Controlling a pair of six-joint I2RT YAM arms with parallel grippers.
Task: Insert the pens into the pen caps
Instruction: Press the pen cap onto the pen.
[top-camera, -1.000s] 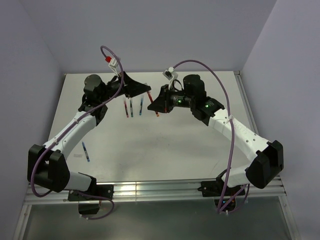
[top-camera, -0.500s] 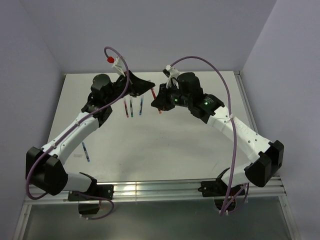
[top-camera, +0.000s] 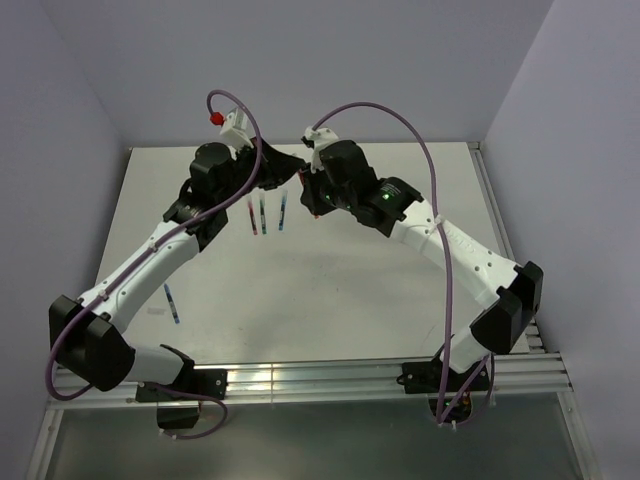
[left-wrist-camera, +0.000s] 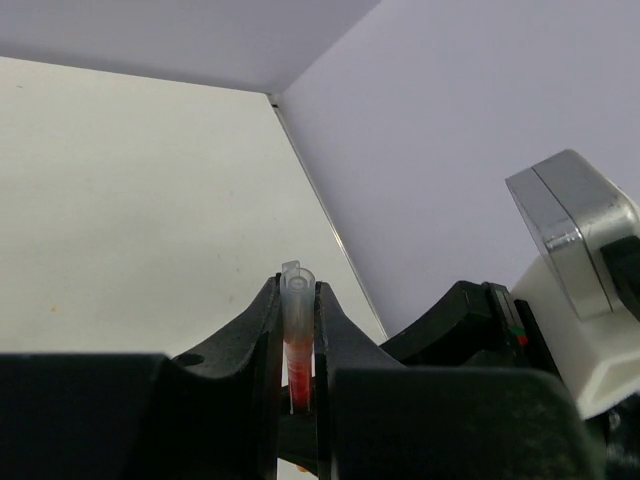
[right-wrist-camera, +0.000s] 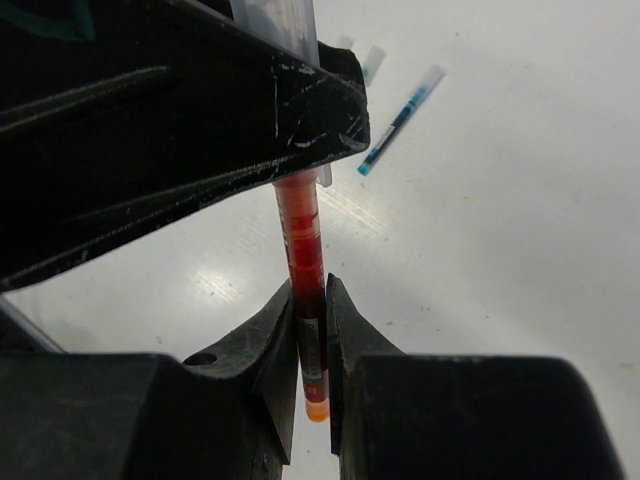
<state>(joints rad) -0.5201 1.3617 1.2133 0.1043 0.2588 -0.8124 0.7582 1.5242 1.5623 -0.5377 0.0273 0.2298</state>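
My left gripper (left-wrist-camera: 298, 290) is shut on a clear pen cap with a red inside (left-wrist-camera: 297, 310), held above the table at the back. My right gripper (right-wrist-camera: 312, 295) is shut on a red pen (right-wrist-camera: 303, 240). The pen's far end runs up between the left gripper's black fingers (right-wrist-camera: 180, 110), where the cap's clear end (right-wrist-camera: 275, 20) shows. In the top view the two grippers meet tip to tip, left (top-camera: 290, 172) and right (top-camera: 308, 190). Whether the pen sits fully in the cap is hidden.
Three pens lie side by side on the table (top-camera: 263, 212) just in front of the grippers. A blue pen (top-camera: 171, 303) lies alone at the left. A blue pen (right-wrist-camera: 400, 120) shows below the right gripper. Purple walls close the back and sides.
The right gripper has moved left and back with the red pen. The left gripper has swung towards it. The two now meet, with the pen's end inside the left fingers.
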